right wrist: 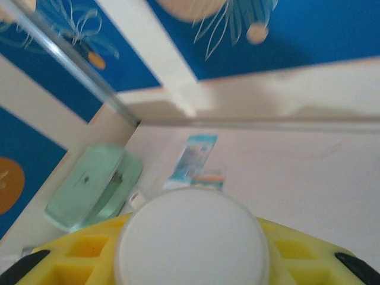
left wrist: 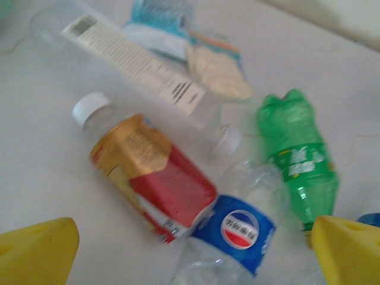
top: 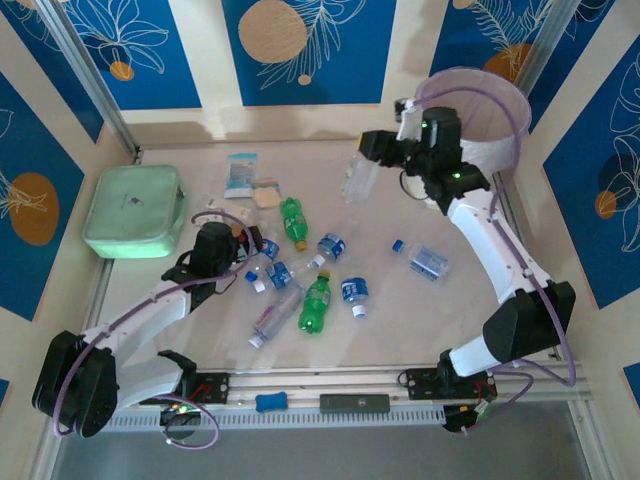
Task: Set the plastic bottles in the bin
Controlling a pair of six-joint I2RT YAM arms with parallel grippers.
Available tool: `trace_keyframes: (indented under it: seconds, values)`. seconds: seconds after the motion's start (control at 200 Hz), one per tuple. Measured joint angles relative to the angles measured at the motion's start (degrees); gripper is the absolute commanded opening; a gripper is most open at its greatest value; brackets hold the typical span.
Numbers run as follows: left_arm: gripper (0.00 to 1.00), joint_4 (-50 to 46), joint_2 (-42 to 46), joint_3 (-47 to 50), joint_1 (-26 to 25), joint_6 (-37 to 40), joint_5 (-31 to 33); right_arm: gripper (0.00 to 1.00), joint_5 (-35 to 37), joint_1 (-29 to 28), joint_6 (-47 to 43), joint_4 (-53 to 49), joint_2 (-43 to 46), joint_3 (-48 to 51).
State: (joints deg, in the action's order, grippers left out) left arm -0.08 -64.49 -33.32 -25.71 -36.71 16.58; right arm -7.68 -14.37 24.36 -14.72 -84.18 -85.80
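Left gripper (top: 225,240) splayed open just above scattered plastic bottles (top: 315,300) on the pale desk (top: 420,310), crushed clear bottle with blue Pepsi-globe label (left wrist: 237,234) between its fingers (left wrist: 35,252), farther off right gripper (top: 372,160) clamped on a clear white-capped bottle (top: 357,182), raised near the round cream pink-lined bin (top: 500,150)
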Motion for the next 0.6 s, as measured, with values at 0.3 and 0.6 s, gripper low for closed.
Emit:
trace_keyframes:
  seconds: [0.3,0.6]
  values:
    - [1.0,0.96,-0.13,0.17,0.37,-0.37,-1.51,0.36,5.31,11.91,-1.66,1.03,-1.46,-12.37]
    - [1.0,1.31,-0.24,0.17,0.37,-0.37,-3.1,0.36,15.67,15.37,-6.01,8.9,-4.28,-14.05]
